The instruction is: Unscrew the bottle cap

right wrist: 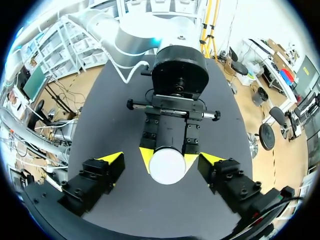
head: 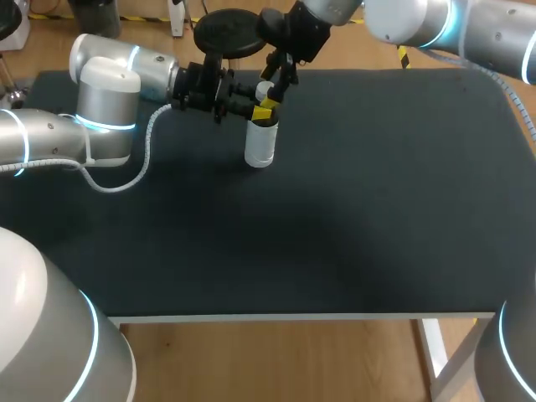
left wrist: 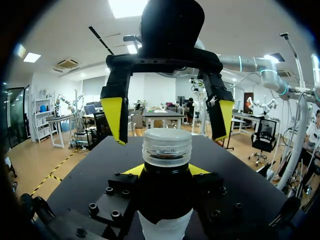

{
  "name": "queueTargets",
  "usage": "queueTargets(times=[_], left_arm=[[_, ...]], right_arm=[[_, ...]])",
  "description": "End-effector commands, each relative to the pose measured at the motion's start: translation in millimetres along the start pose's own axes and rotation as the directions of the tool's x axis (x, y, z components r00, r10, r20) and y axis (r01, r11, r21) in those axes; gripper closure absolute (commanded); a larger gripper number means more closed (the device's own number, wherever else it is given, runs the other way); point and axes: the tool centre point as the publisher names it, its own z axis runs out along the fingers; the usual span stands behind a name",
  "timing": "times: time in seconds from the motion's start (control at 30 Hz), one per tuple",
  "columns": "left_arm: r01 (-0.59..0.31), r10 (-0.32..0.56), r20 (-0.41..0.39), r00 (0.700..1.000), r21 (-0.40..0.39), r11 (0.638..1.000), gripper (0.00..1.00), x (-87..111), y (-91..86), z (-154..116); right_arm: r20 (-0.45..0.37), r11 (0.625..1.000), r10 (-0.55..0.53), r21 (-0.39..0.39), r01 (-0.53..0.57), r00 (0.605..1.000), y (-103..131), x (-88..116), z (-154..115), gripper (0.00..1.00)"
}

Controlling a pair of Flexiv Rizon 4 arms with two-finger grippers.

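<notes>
Upper centre of frame, on counter: your left end effector clamps bottle below cap. Right end effector spread wide, straddling cap without contact. Cap on; unscrewing seemingly not begun.

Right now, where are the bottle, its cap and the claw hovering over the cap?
bottle [head: 260, 146]: head view, on its white label.
cap [left wrist: 167, 147]: left wrist view, on its ribbed side.
right claw [left wrist: 169, 119]: left wrist view, midway between its yellow tips.
</notes>
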Motion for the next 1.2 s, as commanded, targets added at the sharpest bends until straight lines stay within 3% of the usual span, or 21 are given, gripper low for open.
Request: queueTargets(times=[0.03,0.3,0.6,0.87,1.2], left_arm=[[0.0,0.0,-0.004,1.0,0.0,1.0,1.0,-1.4,0.6,-0.1],[0.0,0.0,-0.004,1.0,0.0,1.0,1.0,-1.4,0.6,-0.1],[0.0,0.0,-0.004,1.0,0.0,1.0,1.0,-1.4,0.6,-0.1],[0.0,0.0,-0.004,1.0,0.0,1.0,1.0,-1.4,0.6,-0.1],[0.0,0.0,-0.004,1.0,0.0,1.0,1.0,-1.4,0.6,-0.1]], right_arm=[[-0.01,1.0,-0.005,0.001,0.005,1.0,-0.3,-1.3,-1.2,1.0],[-0.032,0.999,-0.036,0.004,0.036,0.999,-1.5,-0.5,-1.1,1.0],[-0.087,0.981,-0.19,0.012,0.192,0.978,-3.5,0.4,0.0,1.0],[-0.116,0.924,-0.382,-0.047,0.379,0.917,-5.2,-1.2,2.0,1.0],[-0.255,0.823,-0.566,-0.106,0.559,0.784,-6.9,-3.0,-7.0,1.0]])
